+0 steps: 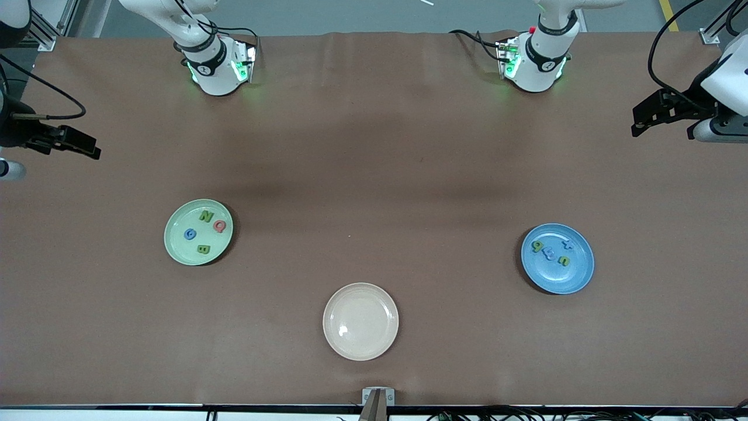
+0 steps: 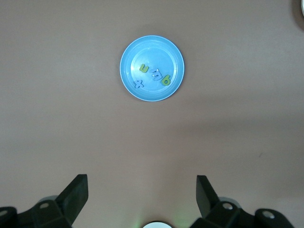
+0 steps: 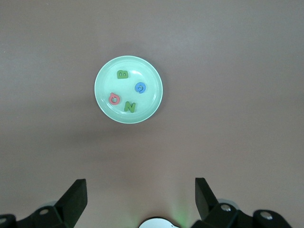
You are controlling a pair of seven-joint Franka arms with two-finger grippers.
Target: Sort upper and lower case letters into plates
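Foam-like letters (image 1: 205,233) are lying sorted, looking light and thin; edge pinches suit; left claw (image 1: 660,114) and right claw (image 1: 67,142) are hanging wide open, empty.

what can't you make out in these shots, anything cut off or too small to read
- Left gripper: front view, arm cut off by the frame edge.
- Right gripper: front view, arm cut off likewise.
- Blue plate: front view, its lowercase letters too small and crowded to read singly.
- Cream plate: left wrist view, only a sliver at the edge.
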